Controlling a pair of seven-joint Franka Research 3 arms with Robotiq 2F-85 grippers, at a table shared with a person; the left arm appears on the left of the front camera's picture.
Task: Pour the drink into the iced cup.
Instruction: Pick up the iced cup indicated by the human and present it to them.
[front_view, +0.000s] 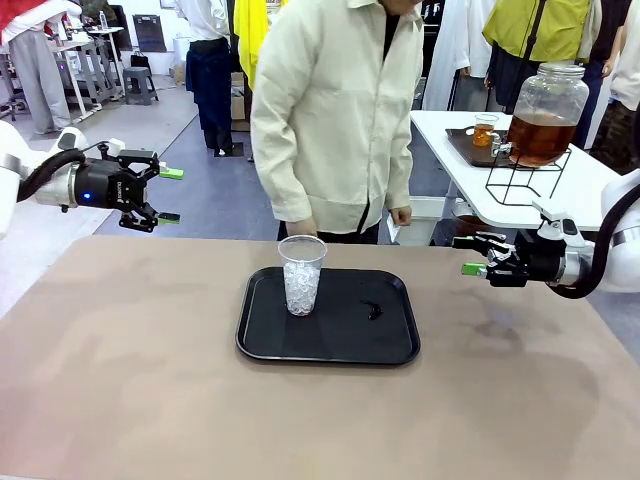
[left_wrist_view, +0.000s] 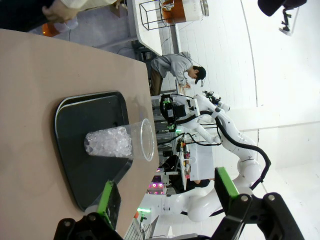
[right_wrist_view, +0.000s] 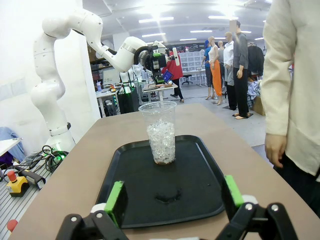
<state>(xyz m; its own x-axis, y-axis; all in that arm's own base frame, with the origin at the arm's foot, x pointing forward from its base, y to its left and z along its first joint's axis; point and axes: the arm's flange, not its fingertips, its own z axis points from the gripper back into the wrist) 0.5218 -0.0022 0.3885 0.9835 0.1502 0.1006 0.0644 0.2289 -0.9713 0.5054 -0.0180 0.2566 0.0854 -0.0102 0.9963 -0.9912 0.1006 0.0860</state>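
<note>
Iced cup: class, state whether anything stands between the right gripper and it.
Nothing visible does. The open right gripper faces the iced cup across the black tray; a small dark mark lies flat on the tray between them.

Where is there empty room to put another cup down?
On the tray, the strip nearest the robot and the right half are free, bar a small dark mark; the iced cup takes the left half. The table is bare in front of the tray and on both sides. Tighter: the far edge, near the right gripper, the left gripper and the person.
</note>
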